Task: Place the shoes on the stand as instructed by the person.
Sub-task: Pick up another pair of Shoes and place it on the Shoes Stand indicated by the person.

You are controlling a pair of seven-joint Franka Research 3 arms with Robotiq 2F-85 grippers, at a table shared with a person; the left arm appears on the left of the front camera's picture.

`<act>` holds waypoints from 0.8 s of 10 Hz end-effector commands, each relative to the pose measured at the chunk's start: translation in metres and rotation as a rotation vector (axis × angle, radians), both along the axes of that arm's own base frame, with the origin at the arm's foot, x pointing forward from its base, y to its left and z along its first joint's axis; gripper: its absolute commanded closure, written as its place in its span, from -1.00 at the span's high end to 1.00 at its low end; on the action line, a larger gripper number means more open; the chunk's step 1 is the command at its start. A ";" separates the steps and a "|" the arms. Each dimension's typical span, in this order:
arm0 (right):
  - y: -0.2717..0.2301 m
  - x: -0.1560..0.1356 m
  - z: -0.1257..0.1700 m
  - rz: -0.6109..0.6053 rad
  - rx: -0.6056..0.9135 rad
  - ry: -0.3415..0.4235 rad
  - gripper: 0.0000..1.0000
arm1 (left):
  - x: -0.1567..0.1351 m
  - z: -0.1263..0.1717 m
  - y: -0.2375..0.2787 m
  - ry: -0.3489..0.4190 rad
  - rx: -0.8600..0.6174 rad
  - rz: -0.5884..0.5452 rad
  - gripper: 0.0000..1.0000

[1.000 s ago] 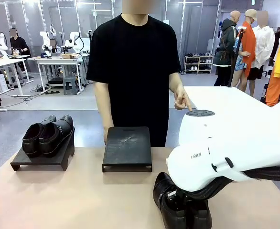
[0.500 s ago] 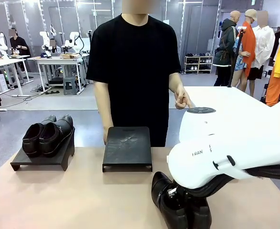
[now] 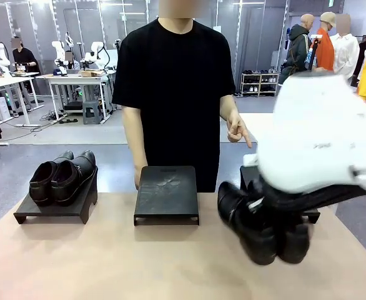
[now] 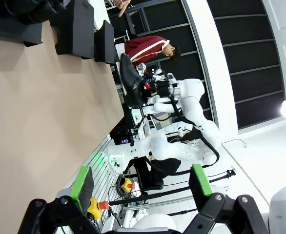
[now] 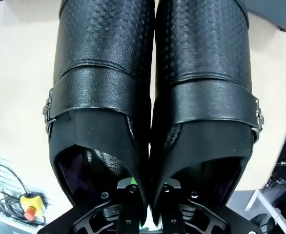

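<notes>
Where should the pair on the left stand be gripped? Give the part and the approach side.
Probably pinch the two adjoining inner walls at the openings of the shoes, coming down from above: they sit side by side, soles down. The right gripper holds the other pair that way.

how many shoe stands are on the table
3. The left stand holds a pair of shoes. The middle stand is bare. The right stand is mostly hidden behind the lifted pair.
</notes>
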State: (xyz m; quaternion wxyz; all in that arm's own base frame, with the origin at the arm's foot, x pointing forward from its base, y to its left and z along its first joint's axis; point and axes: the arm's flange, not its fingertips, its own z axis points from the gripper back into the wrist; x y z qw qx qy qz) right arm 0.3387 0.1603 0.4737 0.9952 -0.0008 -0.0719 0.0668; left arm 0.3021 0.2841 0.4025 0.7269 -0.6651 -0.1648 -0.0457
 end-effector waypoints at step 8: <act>-0.067 -0.004 0.063 0.025 0.024 -0.100 -1.00 | -0.003 0.000 -0.002 0.003 0.020 0.004 1.00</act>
